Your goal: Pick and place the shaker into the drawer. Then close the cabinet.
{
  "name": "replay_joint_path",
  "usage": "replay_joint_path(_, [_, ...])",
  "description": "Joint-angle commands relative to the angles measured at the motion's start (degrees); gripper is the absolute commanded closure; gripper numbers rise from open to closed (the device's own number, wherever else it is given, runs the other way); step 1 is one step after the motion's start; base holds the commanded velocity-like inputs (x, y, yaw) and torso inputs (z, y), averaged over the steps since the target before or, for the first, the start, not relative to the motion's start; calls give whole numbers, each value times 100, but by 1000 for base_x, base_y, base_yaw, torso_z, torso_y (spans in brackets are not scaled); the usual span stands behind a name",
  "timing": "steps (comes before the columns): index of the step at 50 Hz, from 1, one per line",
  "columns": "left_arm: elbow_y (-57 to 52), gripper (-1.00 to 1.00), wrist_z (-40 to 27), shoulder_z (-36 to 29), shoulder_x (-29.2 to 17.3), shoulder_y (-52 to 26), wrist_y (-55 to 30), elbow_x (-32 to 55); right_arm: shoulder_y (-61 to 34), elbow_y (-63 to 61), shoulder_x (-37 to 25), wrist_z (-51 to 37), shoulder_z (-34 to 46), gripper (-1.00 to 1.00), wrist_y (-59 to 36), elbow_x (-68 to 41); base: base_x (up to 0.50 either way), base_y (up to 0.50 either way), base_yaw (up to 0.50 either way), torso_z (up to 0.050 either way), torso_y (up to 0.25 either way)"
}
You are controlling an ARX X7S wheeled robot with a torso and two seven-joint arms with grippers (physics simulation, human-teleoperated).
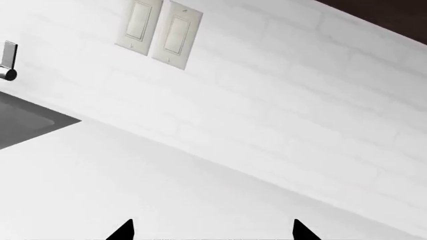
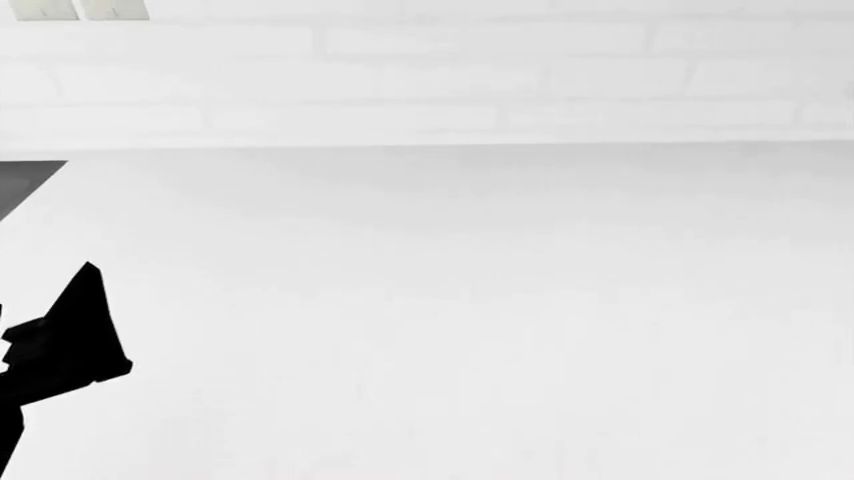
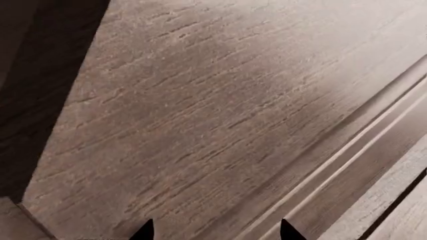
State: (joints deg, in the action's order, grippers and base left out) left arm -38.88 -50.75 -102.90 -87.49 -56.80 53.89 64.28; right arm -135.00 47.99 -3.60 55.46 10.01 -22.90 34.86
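Left gripper [image 1: 213, 235] first: only two black tips [image 1: 127, 231] showing in the left wrist view, wide apart, with nothing between them. Hanging over the bare white counter [image 1: 167, 190], not touching it as far as can be told. Same arm in the head view as a black shape low over the counter's left edge. Past the tips, a white brick wall [image 1: 300, 100] along the counter's back edge. Two pale switch plates [image 1: 160, 32] side by side on that wall. A dark grey sink [image 1: 20, 120] sunk into the counter's left end, with a bit of shiny tap [image 1: 8, 62] just behind it.

Right gripper [image 3: 217, 235] next: two black tips [image 3: 143, 231] set apart too, gripping nothing. Close in front of them a brown wood panel [image 3: 200, 115] with a raised strip [image 3: 347, 150] along one side.

Cannot tell where the shaker is: not seen in any view.
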Motion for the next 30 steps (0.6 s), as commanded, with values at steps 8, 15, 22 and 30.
replay_joint_path(8, [-19, -100, -46, 4, -159, 50, 54, -2, 279, 2701, -19, -551, 2283, -100, 26, -1874, 3, 3, 4, 0, 0])
replay_joint_path(15, [32, -100, -341, 8, -250, 54, 115, -150, 444, 2701, -342, -1074, 3800, -100, -365, -3131, 6, 3, 4, 0, 0])
replay_joint_path(22, [-73, -100, -420, -1, -251, 64, 8, -269, 517, 2701, -487, -1159, 4109, -100, -426, -3427, 4, 3, 3, 0, 0])
replay_joint_path(30, [-110, -100, -423, -93, -251, 162, 172, -416, 226, 2700, -585, -1267, 3583, -100, -108, -3720, 5, 1, 2, 0, 0])
